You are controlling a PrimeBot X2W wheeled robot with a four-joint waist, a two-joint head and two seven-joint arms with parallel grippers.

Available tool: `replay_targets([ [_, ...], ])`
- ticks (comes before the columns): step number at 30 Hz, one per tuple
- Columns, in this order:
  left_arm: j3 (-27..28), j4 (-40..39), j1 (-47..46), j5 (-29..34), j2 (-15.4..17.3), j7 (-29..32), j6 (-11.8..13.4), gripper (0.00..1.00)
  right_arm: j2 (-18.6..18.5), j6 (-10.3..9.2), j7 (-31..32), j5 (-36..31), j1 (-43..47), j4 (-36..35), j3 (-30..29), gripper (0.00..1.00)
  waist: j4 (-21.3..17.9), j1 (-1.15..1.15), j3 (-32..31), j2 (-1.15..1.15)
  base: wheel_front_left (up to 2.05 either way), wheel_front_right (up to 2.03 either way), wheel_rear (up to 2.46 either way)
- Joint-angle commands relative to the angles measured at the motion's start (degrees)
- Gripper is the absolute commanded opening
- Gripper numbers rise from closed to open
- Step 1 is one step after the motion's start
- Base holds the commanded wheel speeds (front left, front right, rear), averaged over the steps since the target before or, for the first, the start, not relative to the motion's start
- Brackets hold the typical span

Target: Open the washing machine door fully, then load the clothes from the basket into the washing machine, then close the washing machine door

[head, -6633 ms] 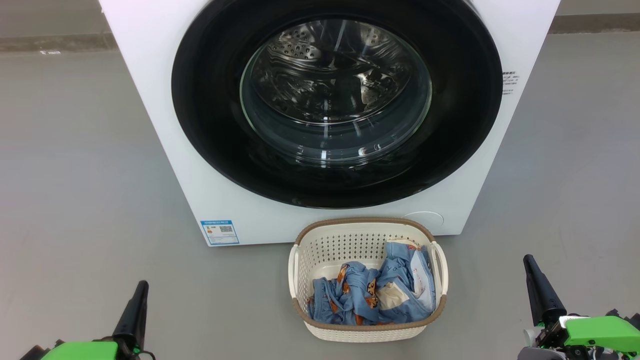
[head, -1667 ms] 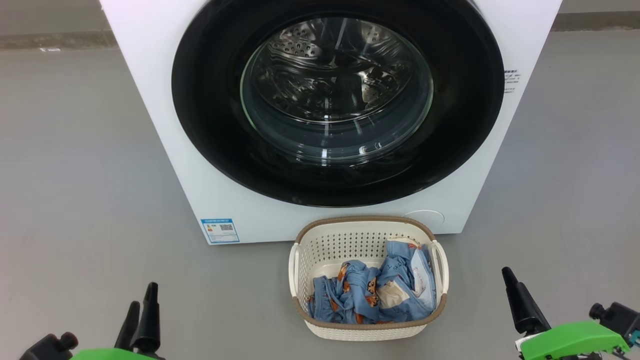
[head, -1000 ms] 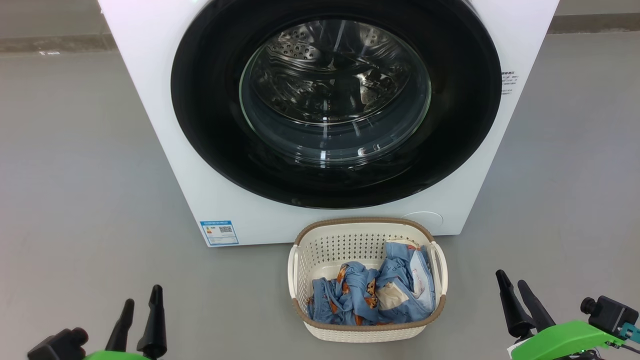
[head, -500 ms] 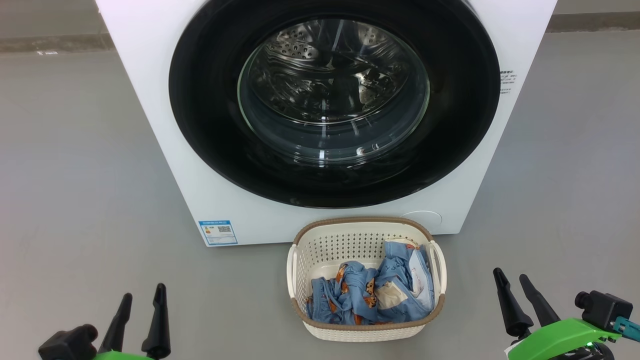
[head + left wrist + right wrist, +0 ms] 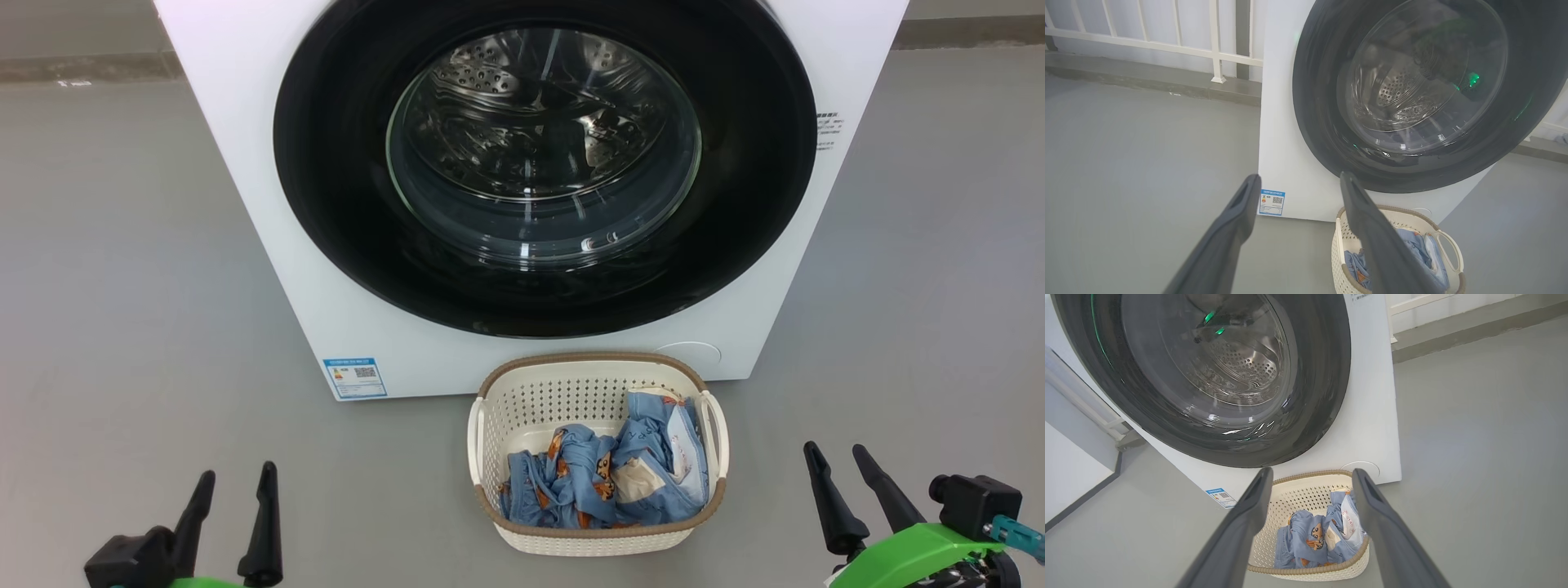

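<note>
The washing machine door (image 5: 343, 204) is seen shut on the white washing machine (image 5: 237, 114), the basket (image 5: 592, 361) set on the floor (image 5: 122, 286) just before it with the clothes (image 5: 604, 482) heaped inside. The left gripper (image 5: 237, 471) and right gripper (image 5: 833, 447) are held spread and empty. A white railing (image 5: 1167, 43) is shown behind in the left wrist view. A QR code (image 5: 365, 372) is made out on the blue label sticker (image 5: 353, 377); its print cannot be read.

The left gripper (image 5: 235, 477) is at the near left, its two dark fingers (image 5: 263, 523) standing apart, pointing to the far side and holding nothing. The right gripper (image 5: 833, 451) is at the near right, also spread wide and empty, leaning slightly left above its green wrist cover (image 5: 914, 551).
</note>
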Motion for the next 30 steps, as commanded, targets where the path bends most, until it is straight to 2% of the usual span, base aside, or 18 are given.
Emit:
replay_targets([
  [1, 1.51, -1.56, -0.83, 1.74, 1.33, -1.01, -0.12, 1.0, -1.25, 0.08, -0.96, -1.75, -2.65, -0.97, 1.54, 1.0, 0.0, 0.0, 0.01, 0.0, 0.0, 0.0, 0.0],
  [14, 1.3, -1.2, -0.74, 10.03, 1.89, -3.3, -0.14, 1.0, -2.02, 0.09, -3.24, -9.49, -2.88, -0.47, 1.59, 1.0, -0.36, 0.0, 0.21, 0.0, 0.0, 0.0, 0.0],
  [30, 1.97, 0.89, -1.45, 6.92, 1.95, -3.3, -0.14, 1.0, -0.64, 0.09, -3.24, -10.15, -1.6, -1.28, -1.57, 1.0, -0.5, 0.0, 0.82, 0.0, 0.0, 0.0, 0.0],
])
